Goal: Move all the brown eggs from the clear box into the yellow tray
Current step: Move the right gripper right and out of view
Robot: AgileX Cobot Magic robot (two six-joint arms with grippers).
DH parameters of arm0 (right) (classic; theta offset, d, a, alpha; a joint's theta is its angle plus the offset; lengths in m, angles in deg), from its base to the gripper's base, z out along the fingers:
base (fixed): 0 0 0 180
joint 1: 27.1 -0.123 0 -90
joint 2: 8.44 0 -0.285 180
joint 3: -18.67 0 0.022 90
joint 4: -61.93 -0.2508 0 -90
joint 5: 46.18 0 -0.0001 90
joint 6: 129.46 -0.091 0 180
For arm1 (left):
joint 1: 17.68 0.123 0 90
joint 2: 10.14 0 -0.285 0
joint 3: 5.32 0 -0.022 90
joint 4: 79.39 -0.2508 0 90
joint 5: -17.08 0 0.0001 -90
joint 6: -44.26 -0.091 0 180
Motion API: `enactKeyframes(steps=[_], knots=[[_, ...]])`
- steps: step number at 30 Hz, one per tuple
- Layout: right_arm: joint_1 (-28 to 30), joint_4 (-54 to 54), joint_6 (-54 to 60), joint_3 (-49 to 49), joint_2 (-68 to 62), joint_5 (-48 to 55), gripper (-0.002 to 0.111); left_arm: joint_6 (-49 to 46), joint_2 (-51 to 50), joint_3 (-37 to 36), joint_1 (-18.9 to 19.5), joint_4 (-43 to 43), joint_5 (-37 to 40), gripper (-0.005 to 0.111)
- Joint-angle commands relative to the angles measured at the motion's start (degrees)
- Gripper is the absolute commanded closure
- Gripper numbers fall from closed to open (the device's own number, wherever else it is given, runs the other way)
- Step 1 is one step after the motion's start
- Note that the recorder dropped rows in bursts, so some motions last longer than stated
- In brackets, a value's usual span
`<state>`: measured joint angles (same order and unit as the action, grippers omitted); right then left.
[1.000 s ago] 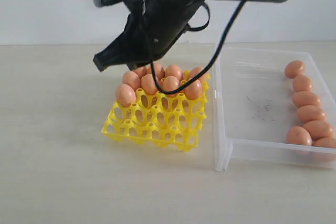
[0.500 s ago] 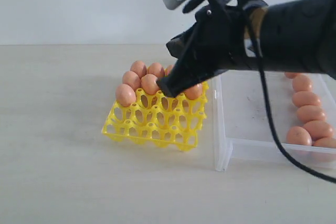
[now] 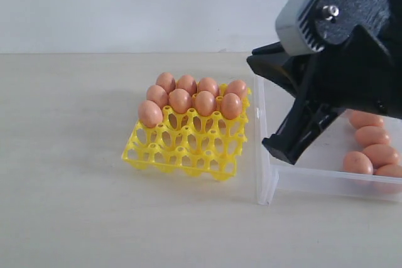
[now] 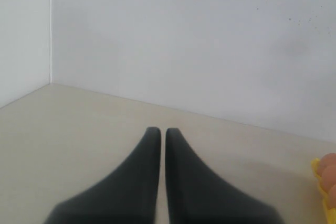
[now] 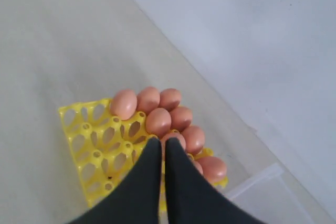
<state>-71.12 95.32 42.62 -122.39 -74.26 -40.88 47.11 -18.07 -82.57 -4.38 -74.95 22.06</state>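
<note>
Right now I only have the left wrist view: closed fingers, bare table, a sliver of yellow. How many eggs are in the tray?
Observer: Nine eggs sit in the tray: the two back rows are full, plus one in the third row.
Operator: Any in the box?
Observer: Yes, at least five along the right side of the box; the right arm hides the rest.
Operator: Is the right gripper carrying one?
Observer: No. The right gripper is shut and empty, near the box's left end.
</note>
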Motion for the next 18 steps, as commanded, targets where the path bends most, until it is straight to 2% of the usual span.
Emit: enactKeyframes(steps=[1, 7, 11, 14, 18], knots=[[3.6, 0.9, -2.7, 0.2, 1.6, 2.2, 0.109, 0.5, 0.1, 0.0, 0.1, 0.5, -0.6, 0.103], [17.4, 0.9, -11.6, 0.2, 2.0, 1.8, 0.109, 0.5, 0.1, 0.0, 0.1, 0.5, -0.6, 0.103], [27.6, 0.9, -17.3, 1.8, 2.1, -3.3, 0.109, 0.5, 0.1, 0.0, 0.1, 0.5, -0.6, 0.103], [32.6, 0.5, -19.2, 4.2, 2.1, -8.7, 0.109, 0.5, 0.1, 0.0, 0.1, 0.5, -0.6, 0.103], [36.4, -1.6, -19.2, 7.3, 3.0, -19.1, 0.109, 0.5, 0.1, 0.0, 0.1, 0.5, -0.6, 0.103]])
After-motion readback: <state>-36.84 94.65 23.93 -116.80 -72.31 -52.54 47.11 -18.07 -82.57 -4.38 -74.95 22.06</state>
